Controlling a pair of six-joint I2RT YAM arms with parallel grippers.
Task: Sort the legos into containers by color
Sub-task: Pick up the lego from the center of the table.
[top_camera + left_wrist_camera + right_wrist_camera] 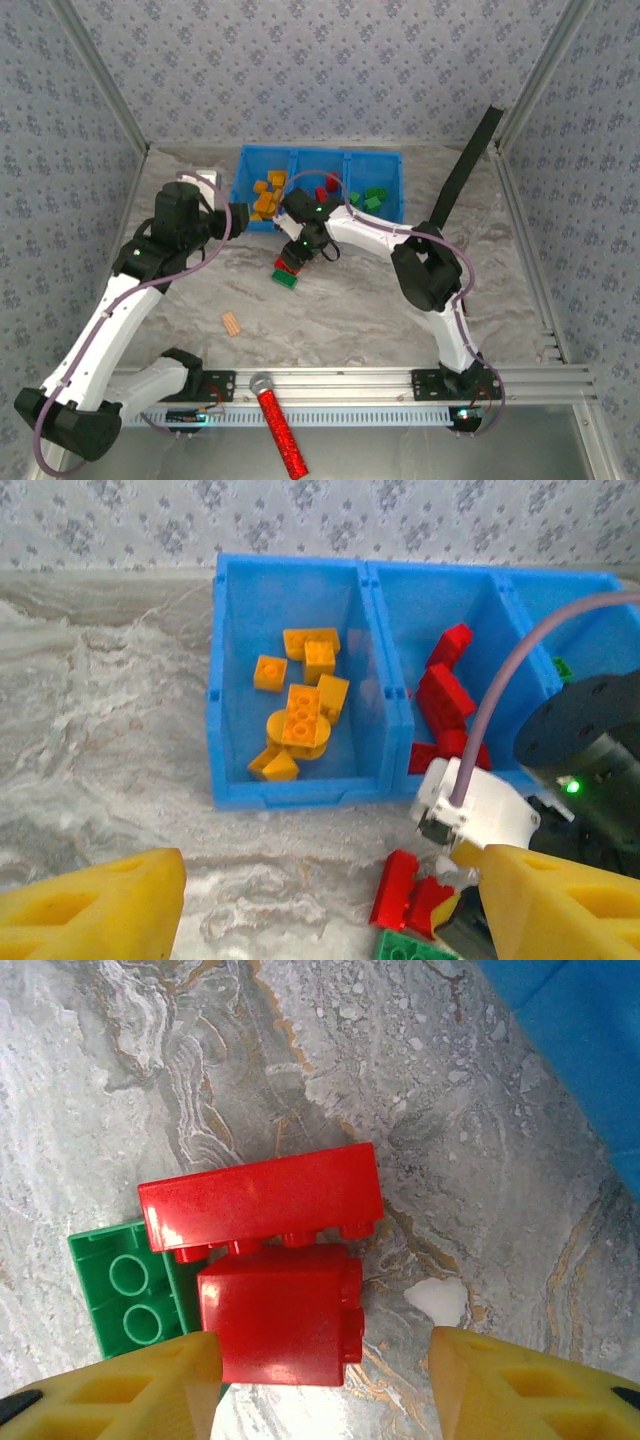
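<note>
**A:** We are logging progress. The blue tray (300, 792) is holding most of the legos: yellow-orange bricks (303, 720) are sitting in its left compartment, red bricks (443, 695) in the middle one, green bricks (372, 197) in the right one.

**B:** We are counting three left on the worktop (200, 1060), just in front of the tray. A long red brick (262, 1195) is touching a square red brick (280, 1315). A green brick (125, 1295) is lying underside-up right beside both. We are judging the sort nearly finished, with only these three outstanding.

**A:** And the right gripper (320, 1360)?

**B:** It is hanging directly over the square red brick, jaws partly apart and straddling it. One finger (120, 1390) is sitting close against the brick's side, and the other is standing clear. We are seeing no grip, so we are noting it as carrying nothing.

**A:** Left gripper (330, 865)?

**B:** It is hovering in front of the left compartment, jaws spread wide, with nothing held between them.

**A:** We are also noting a tan ridged block (232, 322) and a red glittery stick (280, 425) lying nearer the arm bases, well apart from the tray. We are treating both as outside the sort.
</note>
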